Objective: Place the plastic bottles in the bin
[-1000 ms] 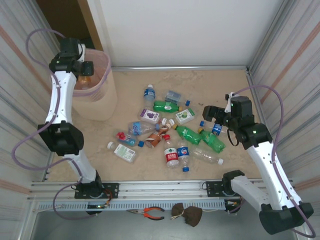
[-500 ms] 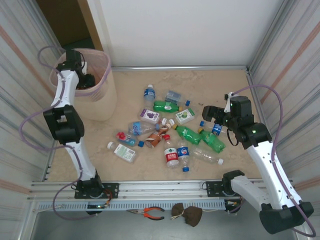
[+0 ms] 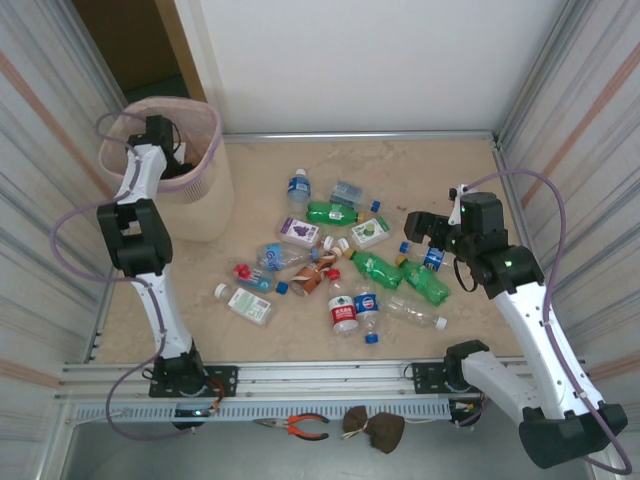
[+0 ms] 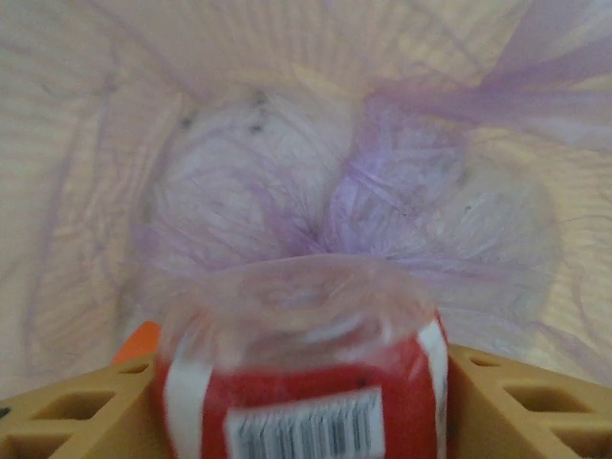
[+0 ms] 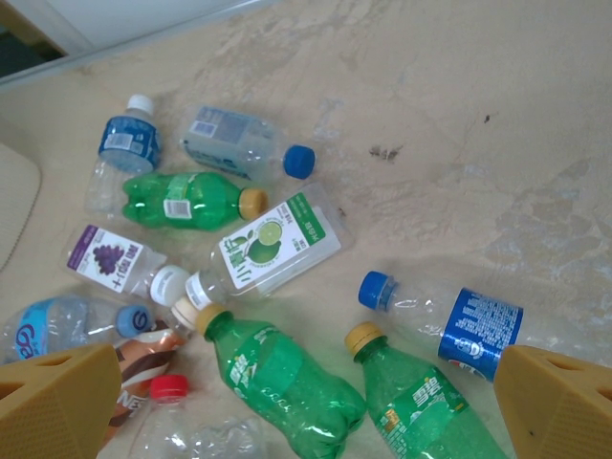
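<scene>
1. Progress: early, I judge. More than a dozen plastic bottles (image 3: 378, 268) lie scattered on the table (image 3: 460, 170), green, clear and brownish. All are well apart from the bin (image 3: 205, 200) in the far left corner.
2. One red-labelled bottle (image 4: 301, 382) hangs inside the bin's mouth, above the lilac liner (image 4: 382, 191). I can make out only crumpled liner at the bottom.
3. The left gripper (image 3: 168, 150) reaches down past the rim, its jaws partly spread. The bottle fills the gap and lies against both fingers (image 4: 67, 411). It is blurred while the fingers are sharp, so I cannot tell whether it is clamped or slipping free.
4. The right gripper (image 5: 306, 392) is spread to its widest and empty. It hovers over the right of the scatter, above a blue-labelled bottle (image 5: 478, 330).
5. Remaining: nearly the whole scatter.
</scene>
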Motion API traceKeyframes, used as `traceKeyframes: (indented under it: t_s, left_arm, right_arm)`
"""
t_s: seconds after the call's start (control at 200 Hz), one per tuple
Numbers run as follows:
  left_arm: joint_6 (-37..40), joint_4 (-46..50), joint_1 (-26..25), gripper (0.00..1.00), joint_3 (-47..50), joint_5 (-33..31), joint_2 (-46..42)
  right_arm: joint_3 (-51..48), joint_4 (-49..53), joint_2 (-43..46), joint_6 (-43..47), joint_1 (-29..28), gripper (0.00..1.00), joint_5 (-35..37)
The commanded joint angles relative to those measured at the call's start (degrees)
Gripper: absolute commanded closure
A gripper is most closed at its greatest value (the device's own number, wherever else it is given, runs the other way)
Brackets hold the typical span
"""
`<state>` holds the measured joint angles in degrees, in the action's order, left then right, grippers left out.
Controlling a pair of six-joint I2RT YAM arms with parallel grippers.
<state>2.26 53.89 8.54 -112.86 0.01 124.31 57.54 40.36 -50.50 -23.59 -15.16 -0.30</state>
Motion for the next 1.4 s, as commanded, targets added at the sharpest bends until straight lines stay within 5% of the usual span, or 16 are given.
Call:
traceKeyframes:
  t_s: [0.0,0.21,0.626,1.398]
  left_arm:
    - [-1.0,1.4,0.0,0.29,0.6,2.5,-0.8]
    - [-1.7,0.0,0.0,0.2,0.8,4.4,-4.0]
    - [-1.9,1.0,-0.1,0.19,-0.2,6.6,-11.4]
    - [-5.9,-1.3,-6.1,0.21,9.6,19.9,-33.5]
  right_arm:
    - [-0.3,-0.4,0.5,-1.5,-0.5,0.01,0.1]
    - [0.4,2.2,-1.6,-2.8,-0.5,0.01,0.4]
    - [2.2,7.6,-5.1,-1.5,-1.5,0.02,-3.4]
    - [0.8,11.7,-18.0,-12.4,-27.6,0.14,0.3]
